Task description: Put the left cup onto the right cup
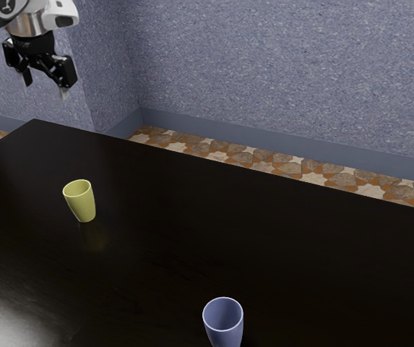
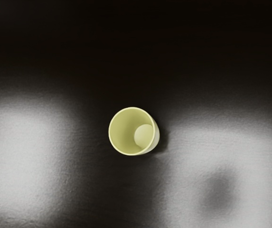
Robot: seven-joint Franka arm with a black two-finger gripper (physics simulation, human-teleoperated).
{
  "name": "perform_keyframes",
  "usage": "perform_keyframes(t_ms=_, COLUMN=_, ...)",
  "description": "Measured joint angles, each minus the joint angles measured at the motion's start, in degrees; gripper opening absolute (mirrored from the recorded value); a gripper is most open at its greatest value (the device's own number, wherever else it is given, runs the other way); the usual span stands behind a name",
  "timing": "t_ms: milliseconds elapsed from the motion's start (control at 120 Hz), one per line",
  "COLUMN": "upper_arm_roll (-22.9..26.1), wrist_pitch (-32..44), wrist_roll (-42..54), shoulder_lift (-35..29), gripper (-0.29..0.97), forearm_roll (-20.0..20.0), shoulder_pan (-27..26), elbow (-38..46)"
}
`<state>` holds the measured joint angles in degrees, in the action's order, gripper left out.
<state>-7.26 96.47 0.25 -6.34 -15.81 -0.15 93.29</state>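
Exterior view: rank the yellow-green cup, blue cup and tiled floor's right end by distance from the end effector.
1. Yellow-green cup, below the end effector.
2. Blue cup, toward the camera.
3. Tiled floor's right end, behind the table.

Glossy black table (image 1: 264,217); speckled blue-grey wall (image 1: 300,65); patterned tile floor (image 1: 293,168).

Black table (image 1: 264,231): yellow cup (image 1: 79,200), blue cup (image 1: 223,323)

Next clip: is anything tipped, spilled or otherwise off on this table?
Nothing stands out. The yellow cup and the blue cup both stand upright on the dark table, well apart. The gripper hangs high above, fingers open.
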Motion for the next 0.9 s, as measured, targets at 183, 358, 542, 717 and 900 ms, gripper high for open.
perform_keyframes(t_ms=183, upper_arm_roll=0.62, wrist_pitch=0.12, wrist_roll=0.29, shoulder_lift=0.04, gripper=0.68, forearm_roll=0.20, shoulder_pan=-0.09, elbow=0.31)
perform_keyframes(t_ms=358, upper_arm_roll=0.66, wrist_pitch=0.15, wrist_roll=0.43, shoulder_lift=0.23, gripper=0.68, forearm_roll=0.51, shoulder_pan=0.09, elbow=0.75)
perform_keyframes(t_ms=542, upper_arm_roll=0.65, wrist_pitch=0.11, wrist_roll=0.71, shoulder_lift=3.09, gripper=0.68, forearm_roll=0.85, shoulder_pan=0.54, elbow=1.55)
perform_keyframes(t_ms=717, upper_arm_roll=0.66, wrist_pitch=0.17, wrist_roll=0.81, shoulder_lift=6.60, gripper=0.68, forearm_roll=1.53, shoulder_pan=1.07, elbow=1.59)
perform_keyframes(t_ms=900, upper_arm_roll=0.67, wrist_pitch=0.37, wrist_roll=0.79, shoulder_lift=10.05, gripper=0.68, forearm_roll=5.93, shoulder_pan=2.08, elbow=1.53)
